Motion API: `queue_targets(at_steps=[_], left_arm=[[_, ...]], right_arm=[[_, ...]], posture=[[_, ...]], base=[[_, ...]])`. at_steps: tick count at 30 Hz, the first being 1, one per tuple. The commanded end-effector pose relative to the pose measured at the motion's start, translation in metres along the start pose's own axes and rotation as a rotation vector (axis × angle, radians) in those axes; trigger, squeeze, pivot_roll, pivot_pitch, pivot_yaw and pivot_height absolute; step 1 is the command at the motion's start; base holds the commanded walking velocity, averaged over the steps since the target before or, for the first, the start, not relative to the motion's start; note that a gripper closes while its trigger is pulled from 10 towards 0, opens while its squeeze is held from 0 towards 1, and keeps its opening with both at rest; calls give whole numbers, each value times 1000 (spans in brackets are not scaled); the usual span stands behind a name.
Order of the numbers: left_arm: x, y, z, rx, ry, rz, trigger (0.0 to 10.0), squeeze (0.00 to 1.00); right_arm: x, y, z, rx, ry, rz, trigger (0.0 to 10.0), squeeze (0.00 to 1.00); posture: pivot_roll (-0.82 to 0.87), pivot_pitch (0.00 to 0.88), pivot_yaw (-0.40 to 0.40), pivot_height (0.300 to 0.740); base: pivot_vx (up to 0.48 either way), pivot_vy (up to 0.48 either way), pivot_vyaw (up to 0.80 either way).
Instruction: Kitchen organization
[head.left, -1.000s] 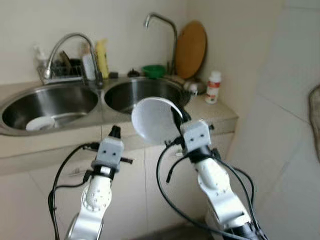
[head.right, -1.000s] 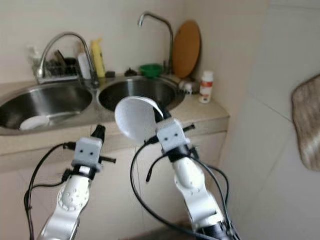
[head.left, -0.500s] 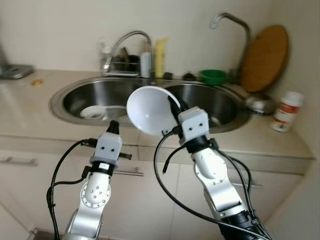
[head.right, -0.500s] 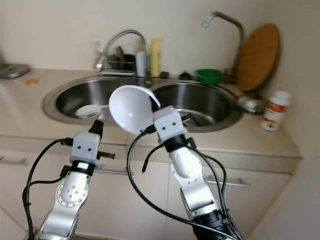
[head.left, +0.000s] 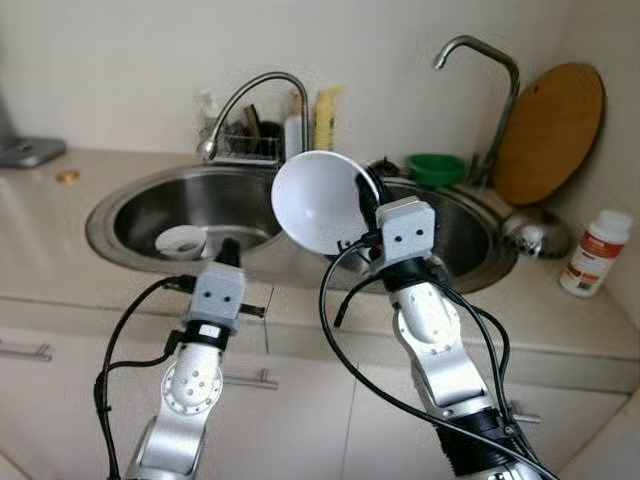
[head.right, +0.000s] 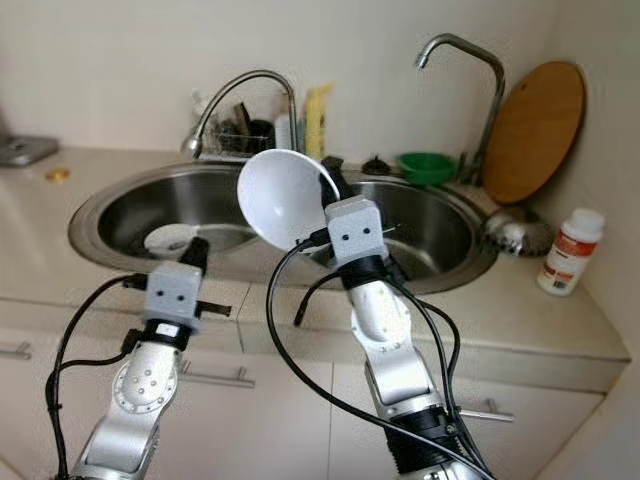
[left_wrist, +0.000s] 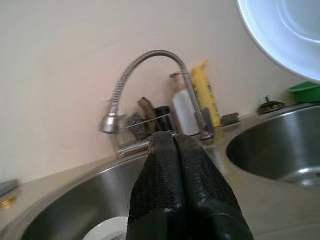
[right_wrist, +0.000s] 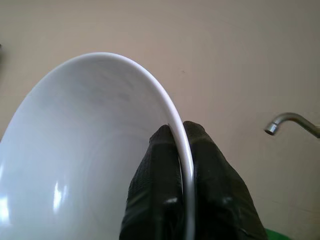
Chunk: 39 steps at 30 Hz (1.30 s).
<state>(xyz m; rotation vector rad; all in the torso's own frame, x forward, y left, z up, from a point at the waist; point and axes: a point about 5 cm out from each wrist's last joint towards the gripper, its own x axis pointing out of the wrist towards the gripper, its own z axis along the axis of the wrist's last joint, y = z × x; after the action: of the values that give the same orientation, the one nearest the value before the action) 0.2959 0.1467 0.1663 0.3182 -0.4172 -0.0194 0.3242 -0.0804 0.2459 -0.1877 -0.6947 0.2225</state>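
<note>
The robot has swung round to face the sink (head.left: 130, 215) squarely, right gripper (right_wrist: 181, 145) clamped on the white bowl (head.left: 320, 200)'s rim, left gripper (left_wrist: 174, 142) pressed together, ready for placement.

Counts, placed vs. the double stainless steel sink (head.left: 300, 262):

- Round steel basins: 2, left basin (head.left: 150, 215) and right basin (head.left: 460, 235).
- Curved metal taps: 2. Flexible-neck tap (head.left: 250, 100) behind the middle, tall gooseneck tap (head.left: 480, 70) behind the right side.
- White round bowls: 2. One large white bowl (head.left: 320, 200) held up in front of sink, one small white dish (head.left: 181, 240) inside left basin.
- Green plastic bowl (head.left: 436, 168): 1, behind right basin.
- Round wooden board (head.left: 548, 130): 1, leaning on wall right of sink.
- Bottles: 4. Yellow bottle (head.left: 325, 118), white bottle and clear bottle behind sink, white bottle w/ red label (head.left: 594, 252) on counter to its right.
- Wire caddy (head.left: 250, 140): 1, behind left basin.
</note>
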Motion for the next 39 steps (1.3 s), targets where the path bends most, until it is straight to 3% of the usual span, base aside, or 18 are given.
queue_targets(at_steps=[1, 5, 8, 12, 15, 22, 26, 29, 33, 38, 39], left_arm=[[3, -7, 5, -15, -21, -19, 10000, 0], [3, -8, 5, -15, -21, -20, 10000, 0], [3, -8, 5, -13, -23, -21, 10000, 0], [4, -8, 5, -9, -24, -19, 10000, 0], [4, -7, 4, -3, -15, -19, 10000, 0], [5, -9, 6, -7, -32, -30, 10000, 0], [5, -10, 6, -3, -30, -35, 10000, 0], [5, -11, 6, 0, -31, -36, 10000, 0], [5, -11, 6, 2, -30, -35, 10000, 0], [5, -11, 5, 4, -27, -35, 10000, 0], [5, -11, 5, 6, -25, -34, 10000, 0]], right_arm=[[3, -10, -2, -4, 16, -26, 10000, 0], [3, -7, -8, -8, 52, -12, 10000, 0], [1, -5, -27, -28, 183, -14, 10000, 0], [0, -2, -29, -17, 191, 5, 10000, 0], [2, 1, -42, -39, 283, 35, 10000, 0], [10, -5, -60, -72, 407, 20, 10000, 0], [8, -8, -88, -185, 621, 61, 10000, 0], [6, -9, -97, -225, 688, 93, 10000, 0], [-3, 6, -107, -277, 760, 212, 10000, 0], [-15, 22, -114, -192, 803, 286, 10000, 0], [-18, 24, -116, -158, 822, 293, 10000, 51]], posture=[[38, 0, -14, 740], [39, 0, -14, 740], [46, 0, -19, 740], [47, 0, -19, 740], [47, 0, -18, 740], [50, 0, -14, 740], [50, 0, -15, 740], [52, 0, -16, 740], [53, 0, -18, 740], [57, 0, -20, 740], [57, 0, -21, 740]], base=[[296, 0, 0], [296, 0, 0], [292, 0, 0], [291, 0, 0], [0, 0, 0], [0, 0, 0], [0, 0, 0], [0, 0, 0], [0, 0, 0], [0, 0, 0], [0, 0, 0]])
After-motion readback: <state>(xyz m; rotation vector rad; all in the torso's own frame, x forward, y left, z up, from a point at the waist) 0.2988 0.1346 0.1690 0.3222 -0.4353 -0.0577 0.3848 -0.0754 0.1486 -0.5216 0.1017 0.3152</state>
